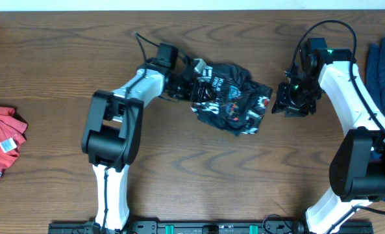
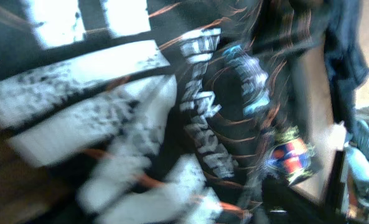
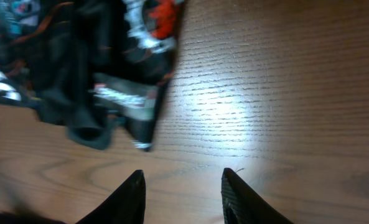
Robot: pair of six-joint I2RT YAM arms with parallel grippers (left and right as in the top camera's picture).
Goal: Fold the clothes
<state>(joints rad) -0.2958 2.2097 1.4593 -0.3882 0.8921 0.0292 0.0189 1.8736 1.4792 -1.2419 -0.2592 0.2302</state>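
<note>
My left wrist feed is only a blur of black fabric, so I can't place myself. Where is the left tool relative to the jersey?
Observer: From overhead, the left tool sits at the left edge of the crumpled black jersey. I cannot tell whether it grips fabric.
Operator: And the right tool?
Observer: The right tool is open over bare table, just right of the jersey, with nothing between its fingers.
Operator: Any other clothes around?
Observer: A red shirt lies at the table's left edge and a dark blue shirt at its right edge.
</note>
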